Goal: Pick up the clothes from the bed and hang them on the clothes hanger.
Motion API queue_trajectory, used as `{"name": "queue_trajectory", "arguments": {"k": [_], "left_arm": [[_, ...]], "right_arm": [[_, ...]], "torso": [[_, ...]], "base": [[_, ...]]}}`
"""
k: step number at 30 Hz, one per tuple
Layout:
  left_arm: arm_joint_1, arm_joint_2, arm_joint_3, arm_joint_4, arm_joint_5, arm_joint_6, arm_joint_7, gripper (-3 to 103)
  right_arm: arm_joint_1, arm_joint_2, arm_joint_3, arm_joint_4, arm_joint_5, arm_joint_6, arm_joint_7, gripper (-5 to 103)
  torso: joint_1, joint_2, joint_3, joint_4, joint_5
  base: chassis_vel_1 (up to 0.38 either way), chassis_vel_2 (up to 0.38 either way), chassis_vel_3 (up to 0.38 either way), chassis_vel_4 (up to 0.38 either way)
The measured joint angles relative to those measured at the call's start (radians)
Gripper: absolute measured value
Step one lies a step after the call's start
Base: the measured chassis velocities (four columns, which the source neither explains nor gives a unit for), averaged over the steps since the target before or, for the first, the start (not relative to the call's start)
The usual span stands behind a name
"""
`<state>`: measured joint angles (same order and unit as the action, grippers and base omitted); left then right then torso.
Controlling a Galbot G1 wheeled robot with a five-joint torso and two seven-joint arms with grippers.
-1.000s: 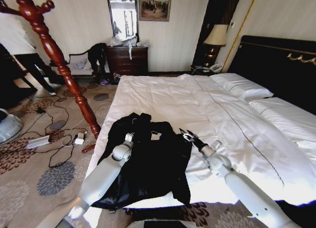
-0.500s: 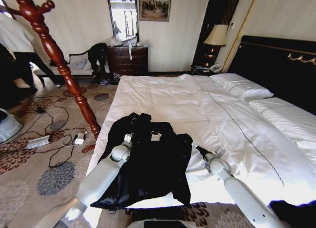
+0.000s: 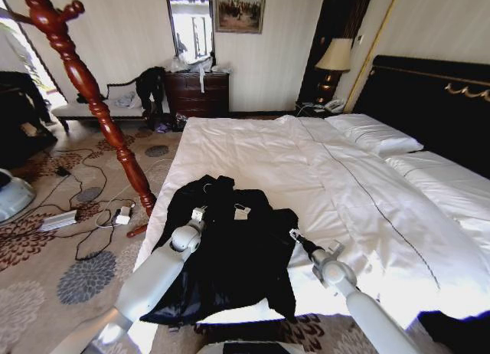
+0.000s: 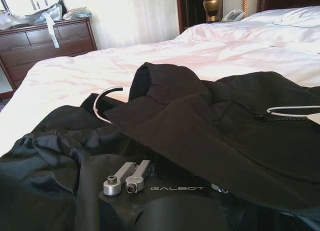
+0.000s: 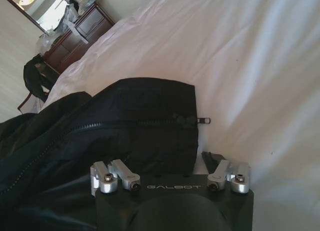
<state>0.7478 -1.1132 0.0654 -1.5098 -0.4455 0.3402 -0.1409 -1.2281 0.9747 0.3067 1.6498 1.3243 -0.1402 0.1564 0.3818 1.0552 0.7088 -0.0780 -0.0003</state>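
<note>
Head view: the clothes (image 3: 230, 247), a long black garment, lie spread on the near corner of the bed (image 3: 321, 178), while the clothes hanger (image 3: 92, 101) stands on the carpet off the bed's left side, its pegs bare as far as the frame shows. The left gripper (image 3: 198, 214) rests on the garment near its collar; the right gripper (image 3: 295, 235) reaches in at the garment's right edge.

Left wrist view: the left gripper (image 4: 165, 168) sits low in the dark cloth, one finger linkage (image 4: 125, 177) showing and the tips buried in folds, so whether it grips cannot be told. A wire hook (image 4: 102, 103) pokes out beside the collar.

Right wrist view: the right gripper (image 5: 170, 163) spreads wide, its fingers straddling the zipped edge of the clothes (image 5: 125, 126) without clamping it.

Judged from this, nothing is lifted yet; grasping with the right gripper, carrying and hanging all remain.
</note>
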Motion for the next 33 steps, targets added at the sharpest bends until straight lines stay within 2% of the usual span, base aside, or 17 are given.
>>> {"name": "queue_trajectory", "arguments": {"k": [2, 5, 6, 9, 11, 12, 14, 17, 19, 20, 22, 23, 25, 28, 30, 31, 33], "left_arm": [[0.003, 0.004, -0.002, -0.004, -0.001, 0.0, 0.0, 28], [0.005, 0.007, -0.004, -0.007, -0.001, 0.0, -0.001, 28], [0.005, 0.007, -0.004, -0.008, -0.001, 0.0, -0.001, 28], [0.008, 0.008, -0.005, -0.01, -0.001, 0.0, -0.001, 28], [0.009, 0.008, -0.006, -0.01, -0.001, 0.0, -0.001, 28], [0.009, 0.006, -0.006, -0.01, -0.001, 0.0, -0.001, 28], [0.009, 0.006, -0.006, -0.01, -0.001, 0.0, -0.001, 28], [0.008, 0.004, -0.006, -0.008, 0.001, 0.0, -0.002, 28], [0.007, 0.003, -0.006, -0.007, 0.001, 0.0, -0.002, 28], [0.007, 0.003, -0.006, -0.006, 0.001, 0.0, -0.002, 28], [0.002, 0.001, -0.005, 0.002, 0.001, 0.0, -0.002, 28], [0.002, 0.001, -0.005, 0.002, 0.001, 0.0, -0.002, 28], [-0.002, -0.001, -0.005, 0.008, 0.001, -0.002, -0.001, 28], [-0.004, -0.003, -0.005, 0.013, 0.001, -0.003, -0.001, 28], [-0.008, -0.008, -0.004, 0.022, 0.003, -0.005, 0.001, 28], [-0.008, -0.008, -0.004, 0.022, 0.003, -0.005, 0.001, 28], [-0.012, -0.014, -0.003, 0.031, 0.004, -0.006, 0.002, 28]], "right_arm": [[-0.008, 0.003, -0.004, 0.005, -0.005, 0.001, -0.007, 71], [-0.017, 0.004, -0.003, 0.009, -0.012, 0.004, -0.013, 71], [-0.019, 0.004, -0.003, 0.01, -0.015, 0.005, -0.014, 60], [-0.035, 0.001, -0.001, 0.015, -0.035, 0.012, -0.031, 49], [-0.046, 0.0, 0.0, 0.017, -0.049, 0.021, -0.055, 49], [-0.052, 0.0, 0.001, 0.017, -0.056, 0.035, -0.083, 38], [-0.053, 0.0, 0.001, 0.018, -0.057, 0.039, -0.092, 38], [-0.06, 0.0, 0.002, 0.019, -0.067, 0.075, -0.161, 16], [-0.062, -0.001, 0.002, 0.019, -0.072, 0.086, -0.183, 16], [-0.065, -0.002, 0.002, 0.019, -0.078, 0.097, -0.202, 10], [-0.086, -0.01, 0.003, 0.016, -0.128, 0.179, -0.326, 5], [-0.086, -0.01, 0.003, 0.016, -0.128, 0.179, -0.326, 5], [-0.122, -0.024, 0.015, 0.031, -0.168, 0.255, -0.437, 1], [-0.148, -0.035, 0.029, 0.042, -0.205, 0.29, -0.515, 1], [-0.201, -0.057, 0.057, 0.049, -0.285, 0.359, -0.705, 1], [-0.201, -0.057, 0.057, 0.049, -0.285, 0.359, -0.705, 1], [-0.239, -0.072, 0.074, 0.049, -0.342, 0.398, -0.837, 0]], "torso": [[0.0, 0.0, 0.0, 0.0001, 0.0002], [0.0, 0.0, 0.0, 0.0001, 0.0003], [0.0, 0.0, 0.0, 0.0001, 0.0003], [0.0, 0.0, 0.0, 0.0002, 0.0003], [0.0, 0.0, 0.0, 0.0001, 0.0004], [0.0, 0.0, 0.0, 0.0001, 0.0005], [0.0, 0.0, 0.0, 0.0002, 0.0005], [0.0, 0.0, 0.0, 0.0002, 0.0005], [0.0, 0.0, 0.0, 0.0002, 0.0005], [0.0, 0.0, 0.0, 0.0002, 0.0005], [0.0, 0.0, 0.0, 0.0003, 0.0003], [0.0, 0.0, 0.0, 0.0003, 0.0003], [0.0, 0.0, 0.0, 0.0, 0.0003], [0.0, 0.0, 0.0, 0.0, 0.0002], [0.0, 0.0, 0.0, 0.0001, 0.0003], [0.0, 0.0, 0.0, 0.0001, 0.0003], [0.0, 0.0, 0.0, 0.0001, 0.0003]], "base": [[0.0, 0.0, 0.0, 0.0], [0.0, 0.0, 0.0, 0.0], [0.0, 0.0, 0.0, 0.0], [0.0, 0.0, 0.0, 0.0], [0.0, 0.0, 0.0, 0.0], [0.0, 0.0, 0.0, 0.0], [0.0, 0.0, 0.0, 0.0], [0.0, 0.0, 0.0, 0.0], [0.0, 0.0, 0.0, 0.0], [0.0, 0.0, 0.0, 0.0], [0.0, 0.0, 0.0, 0.0], [0.0, 0.0, 0.0, 0.0], [0.0, 0.0, 0.0, 0.0], [0.0, 0.0, 0.0, 0.0], [0.0, 0.0, 0.0, 0.0], [0.0, 0.0, 0.0, 0.0], [0.0, 0.0, 0.0, 0.0]]}}
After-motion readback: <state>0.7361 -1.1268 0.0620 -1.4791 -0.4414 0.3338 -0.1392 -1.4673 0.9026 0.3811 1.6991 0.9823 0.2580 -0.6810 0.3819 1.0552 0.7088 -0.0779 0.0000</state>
